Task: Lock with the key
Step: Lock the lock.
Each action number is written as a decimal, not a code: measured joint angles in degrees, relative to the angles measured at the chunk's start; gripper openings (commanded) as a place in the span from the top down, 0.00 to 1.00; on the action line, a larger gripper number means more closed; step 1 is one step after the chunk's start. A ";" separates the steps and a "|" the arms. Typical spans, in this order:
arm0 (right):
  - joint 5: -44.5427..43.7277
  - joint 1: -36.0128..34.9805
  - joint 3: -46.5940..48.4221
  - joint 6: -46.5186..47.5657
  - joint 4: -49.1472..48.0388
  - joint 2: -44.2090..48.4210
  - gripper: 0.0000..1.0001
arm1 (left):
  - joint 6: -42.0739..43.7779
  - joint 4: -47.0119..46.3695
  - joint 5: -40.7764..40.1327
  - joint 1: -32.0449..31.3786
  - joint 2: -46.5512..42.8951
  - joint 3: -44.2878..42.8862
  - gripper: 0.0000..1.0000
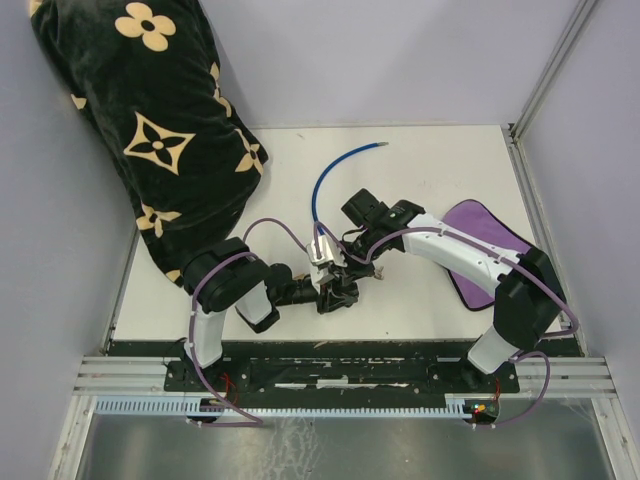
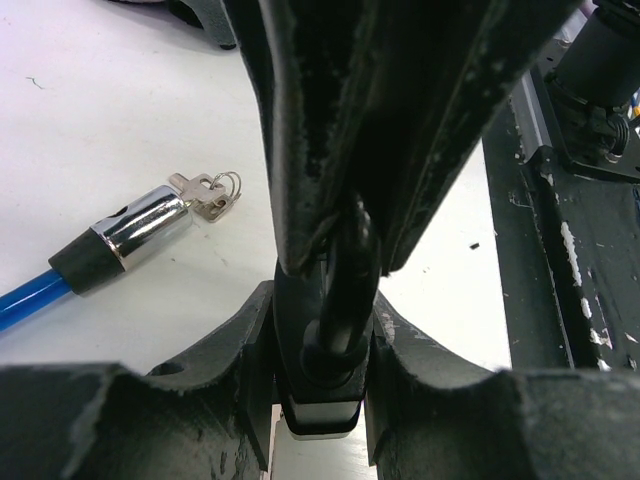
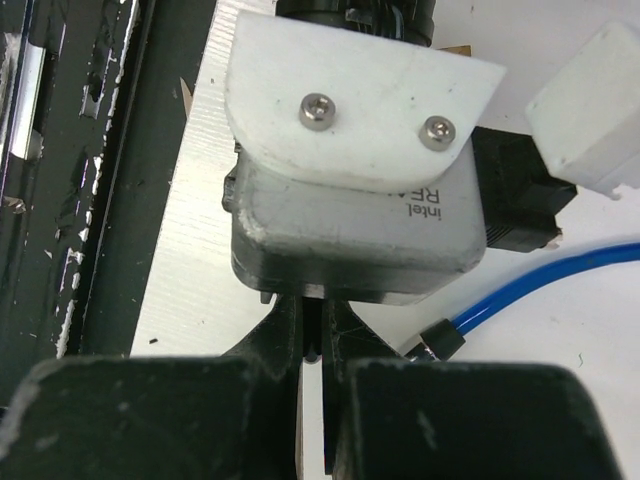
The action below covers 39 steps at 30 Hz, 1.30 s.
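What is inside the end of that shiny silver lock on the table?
A key sticks out of the silver lock, with a wire ring on it. The key's blade is covered by the lock body, so how far in it sits cannot be seen.

Patterned cushion (image 1: 150,130) left, purple cloth (image 1: 485,222) right.

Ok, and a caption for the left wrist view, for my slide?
Chrome lock on its blue cable lies on the white table, keys at its end, untouched.
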<state>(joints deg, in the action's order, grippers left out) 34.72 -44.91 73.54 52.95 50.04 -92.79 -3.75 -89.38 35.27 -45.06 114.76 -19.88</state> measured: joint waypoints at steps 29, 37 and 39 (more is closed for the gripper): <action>1.29 -0.28 -8.33 -6.75 -11.34 2.32 0.98 | 1.31 0.00 -0.79 0.11 -1.25 1.84 0.97; 2.34 0.85 -9.14 -6.40 -11.67 2.73 0.98 | 1.29 0.00 -0.37 0.33 -1.18 1.70 0.97; 2.54 1.11 -9.29 -6.16 -11.65 2.82 0.98 | 1.29 0.00 -0.24 0.33 -1.14 1.60 0.97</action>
<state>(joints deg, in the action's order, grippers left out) 37.26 -43.79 64.25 46.78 38.39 -89.97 -2.46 -89.38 35.03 -44.73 113.62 -18.28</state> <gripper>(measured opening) 0.052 0.396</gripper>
